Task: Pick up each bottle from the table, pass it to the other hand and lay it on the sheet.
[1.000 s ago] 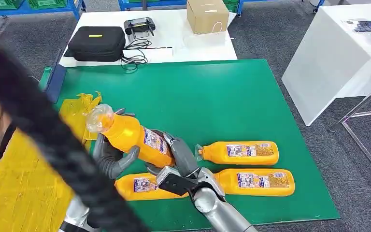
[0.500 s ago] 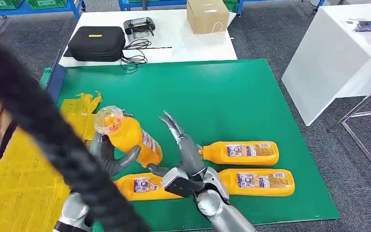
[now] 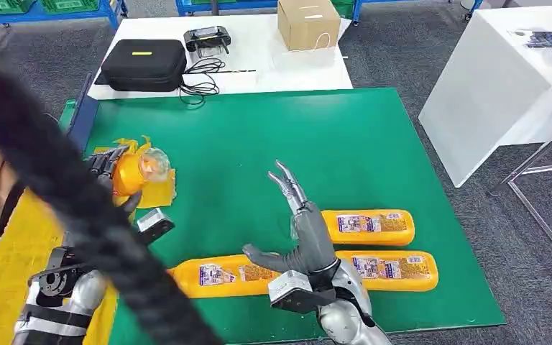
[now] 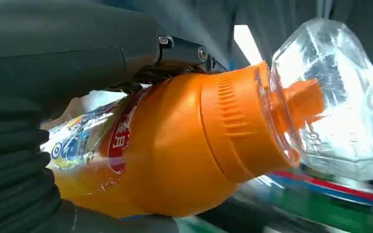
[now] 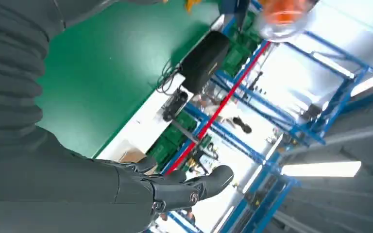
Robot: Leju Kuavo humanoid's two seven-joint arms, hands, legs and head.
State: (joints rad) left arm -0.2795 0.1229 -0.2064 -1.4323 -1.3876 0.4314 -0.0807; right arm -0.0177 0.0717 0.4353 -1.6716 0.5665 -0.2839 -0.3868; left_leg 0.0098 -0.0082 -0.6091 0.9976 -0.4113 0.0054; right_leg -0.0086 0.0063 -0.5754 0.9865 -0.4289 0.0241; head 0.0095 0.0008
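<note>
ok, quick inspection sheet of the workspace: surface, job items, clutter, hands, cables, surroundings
Surface: green mat; yellow sheet along its left edge.
Job's things: three orange bottles lying on the mat; a fourth bottle held over the sheet.
Clutter: black case, cardboard box, controller on the white table behind.
Hands: left hand grips the fourth bottle; right hand empty, fingers spread.
Cables: black cord by the case.
Surroundings: white bench on the right; grey floor.
</note>
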